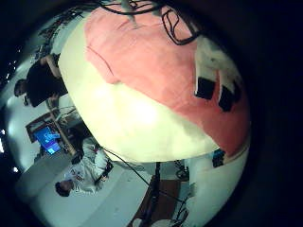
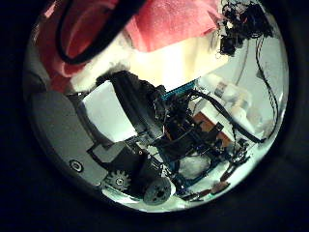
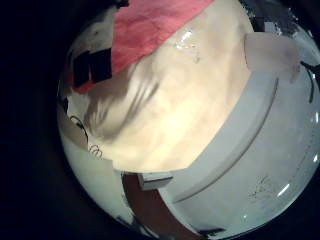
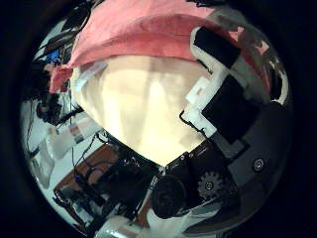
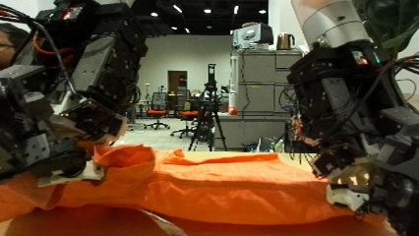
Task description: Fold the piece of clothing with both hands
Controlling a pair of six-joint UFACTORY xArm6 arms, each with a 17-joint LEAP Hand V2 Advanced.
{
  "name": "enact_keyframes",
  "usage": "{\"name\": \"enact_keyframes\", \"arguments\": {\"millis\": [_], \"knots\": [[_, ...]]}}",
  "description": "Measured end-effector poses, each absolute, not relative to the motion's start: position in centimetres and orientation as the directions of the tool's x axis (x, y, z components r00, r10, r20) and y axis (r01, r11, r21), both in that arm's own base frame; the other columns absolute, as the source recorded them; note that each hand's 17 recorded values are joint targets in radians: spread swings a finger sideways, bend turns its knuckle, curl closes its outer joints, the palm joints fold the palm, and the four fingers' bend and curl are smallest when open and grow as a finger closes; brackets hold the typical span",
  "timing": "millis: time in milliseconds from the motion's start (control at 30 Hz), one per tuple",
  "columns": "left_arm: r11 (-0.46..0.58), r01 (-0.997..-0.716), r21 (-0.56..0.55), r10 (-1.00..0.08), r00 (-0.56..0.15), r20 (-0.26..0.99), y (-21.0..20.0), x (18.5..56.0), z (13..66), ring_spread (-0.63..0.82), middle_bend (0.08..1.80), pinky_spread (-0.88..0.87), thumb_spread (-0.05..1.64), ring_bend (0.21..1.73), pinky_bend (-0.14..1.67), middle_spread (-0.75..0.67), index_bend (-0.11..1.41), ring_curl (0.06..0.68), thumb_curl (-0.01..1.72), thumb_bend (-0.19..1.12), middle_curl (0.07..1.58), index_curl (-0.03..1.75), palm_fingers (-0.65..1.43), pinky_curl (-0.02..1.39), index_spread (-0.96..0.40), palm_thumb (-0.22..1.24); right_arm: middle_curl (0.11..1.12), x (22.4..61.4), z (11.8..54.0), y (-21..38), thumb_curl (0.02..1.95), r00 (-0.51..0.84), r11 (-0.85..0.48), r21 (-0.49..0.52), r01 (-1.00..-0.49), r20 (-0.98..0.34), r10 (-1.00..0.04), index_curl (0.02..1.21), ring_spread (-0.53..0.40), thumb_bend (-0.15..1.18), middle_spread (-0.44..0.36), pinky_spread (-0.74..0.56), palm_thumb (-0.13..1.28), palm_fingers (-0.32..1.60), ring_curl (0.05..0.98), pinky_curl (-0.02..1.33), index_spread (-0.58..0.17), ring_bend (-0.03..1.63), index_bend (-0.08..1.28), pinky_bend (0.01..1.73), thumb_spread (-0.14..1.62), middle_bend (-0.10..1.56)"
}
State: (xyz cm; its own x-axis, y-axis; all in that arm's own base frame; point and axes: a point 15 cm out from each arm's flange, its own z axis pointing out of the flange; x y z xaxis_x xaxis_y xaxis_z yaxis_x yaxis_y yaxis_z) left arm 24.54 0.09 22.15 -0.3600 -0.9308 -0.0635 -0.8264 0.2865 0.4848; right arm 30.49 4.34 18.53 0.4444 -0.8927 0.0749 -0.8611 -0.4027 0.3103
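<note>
An orange cloth (image 5: 222,187) lies spread across the pale table, rumpled, with one edge raised toward my left hand (image 5: 66,108). That hand's fingers curl down onto the raised edge, and their dark fingertips (image 1: 213,88) sit on the cloth (image 1: 161,57). My right hand (image 5: 354,138) hangs at the cloth's other end, its curled fingers closing at the corner. In the right thumb side palm view one finger (image 4: 213,48) lies over the cloth (image 4: 139,35) with another below its edge. The cloth's corner (image 3: 150,30) also shows beside the right fingertips (image 3: 85,65).
Bare cream tabletop (image 4: 139,99) stretches under both palms beside the cloth. A grey cabinet (image 5: 262,93) and tripods stand in the room behind the table.
</note>
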Motion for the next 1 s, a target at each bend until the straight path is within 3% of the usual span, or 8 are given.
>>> {"name": "enact_keyframes", "arguments": {"millis": [333, 600, 800, 1000], "knots": [[0.341, -0.775, 0.532, -0.911, -0.412, -0.017, 0.3, 23.5, 24.9, -0.44, 0.83, -0.71, 1.60, 1.19, 0.90, -0.58, 0.24, 0.553, 0.26, 0.08, 1.08, 1.29, 1.05, 0.63, -0.73, 0.49, 1.05, 28.6, 22.2, 2.9, 0.72, 0.429, -0.390, 0.305, -0.869, 0.070, -0.901, 1.05, -0.292, 0.02, -0.234, -0.30, 1.10, 0.93, 0.888, 0.92, -0.364, 1.31, 0.99, 1.24, 1.31, 1.18], [0.344, -0.758, 0.554, -0.910, -0.416, -0.004, 0.3, 23.5, 29.7, -0.44, 0.84, -0.71, 1.59, 1.19, 0.94, -0.57, 0.25, 0.560, 0.26, 0.12, 1.08, 1.31, 1.10, 0.65, -0.74, 0.52, 1.05, 29.3, 26.8, 2.8, 0.75, 0.418, -0.390, 0.227, -0.892, 0.089, -0.904, 1.06, -0.285, 0.01, -0.228, -0.29, 1.10, 0.93, 0.898, 0.96, -0.354, 1.31, 0.99, 1.24, 1.33, 1.19], [0.356, -0.763, 0.539, -0.905, -0.426, -0.006, -0.3, 27.2, 32.5, -0.45, 0.86, -0.71, 1.58, 1.20, 0.95, -0.57, 0.27, 0.564, 0.27, 0.14, 1.08, 1.31, 1.11, 0.66, -0.74, 0.51, 1.05, 33.6, 31.4, 3.6, 0.77, 0.405, -0.388, 0.146, -0.910, 0.108, -0.908, 1.05, -0.280, 0.00, -0.223, -0.28, 1.11, 0.94, 0.900, 0.98, -0.347, 1.30, 1.00, 1.22, 1.32, 1.19], [0.353, -0.776, 0.522, -0.907, -0.421, -0.013, -0.5, 32.8, 33.8, -0.44, 0.87, -0.70, 1.58, 1.21, 0.95, -0.56, 0.29, 0.570, 0.28, 0.15, 1.08, 1.31, 1.07, 0.67, -0.75, 0.51, 1.05, 38.2, 33.0, 4.1, 0.78, 0.391, -0.373, 0.154, -0.915, 0.106, -0.914, 1.05, -0.279, 0.00, -0.220, -0.28, 1.10, 0.95, 0.902, 1.00, -0.343, 1.31, 0.99, 1.21, 1.31, 1.19]]}}
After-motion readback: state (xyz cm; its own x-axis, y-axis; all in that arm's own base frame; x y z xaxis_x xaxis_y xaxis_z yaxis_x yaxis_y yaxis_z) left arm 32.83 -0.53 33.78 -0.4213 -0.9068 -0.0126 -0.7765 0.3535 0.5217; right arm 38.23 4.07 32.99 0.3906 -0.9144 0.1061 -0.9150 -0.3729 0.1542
